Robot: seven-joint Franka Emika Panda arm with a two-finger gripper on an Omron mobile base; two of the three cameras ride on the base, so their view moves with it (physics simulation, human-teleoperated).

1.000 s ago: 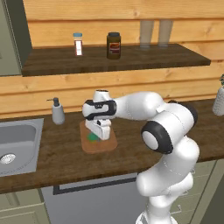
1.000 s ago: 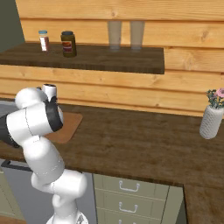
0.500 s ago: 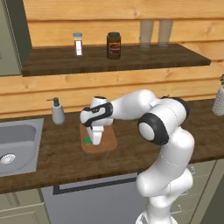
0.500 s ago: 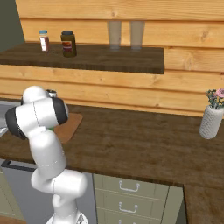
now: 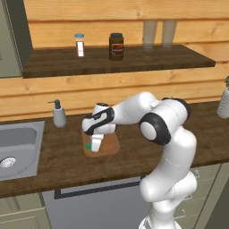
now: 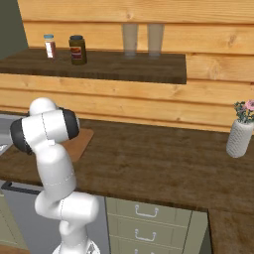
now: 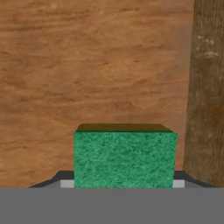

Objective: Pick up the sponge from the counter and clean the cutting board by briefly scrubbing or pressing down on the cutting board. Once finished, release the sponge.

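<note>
1. Tool (image 5: 95,149) state: the two-finger tool points down over the flat light-brown wooden cutting board (image 5: 107,145). The hand view shows the small square sponge with the bright green top (image 7: 124,158) between the dark finger tips; the tool is judged to be holding the sponge in a wide grip. Whether the jaws are starting to part cannot be told.

2. Sponge position: in the left base view the sponge (image 5: 89,146) sits at the tool, low over the left part of the cutting board. Contact with the board appears likely but cannot be confirmed.

3. Risk, early release: if the jaws part before the sponge has pressed on the board, the scrub step may not count. Cause: too little downward travel.

4. Risk, edge overrun: the hand view shows the cutting board (image 7: 96,65) ending close beside the sponge, with the dark brown wood-plank table (image 7: 208,87) beyond. A sideways stroke toward that edge could carry the sponge off the board.

5. Risk, board shift: hard pressing with lateral motion could slide the loose board along the table (image 5: 53,161).

6. Risk, far objects: the grey soap dispenser (image 5: 58,114) stands behind the board, and the steel sink (image 5: 18,145) lies to the left. A wide retreat could strike the dispenser.
</note>
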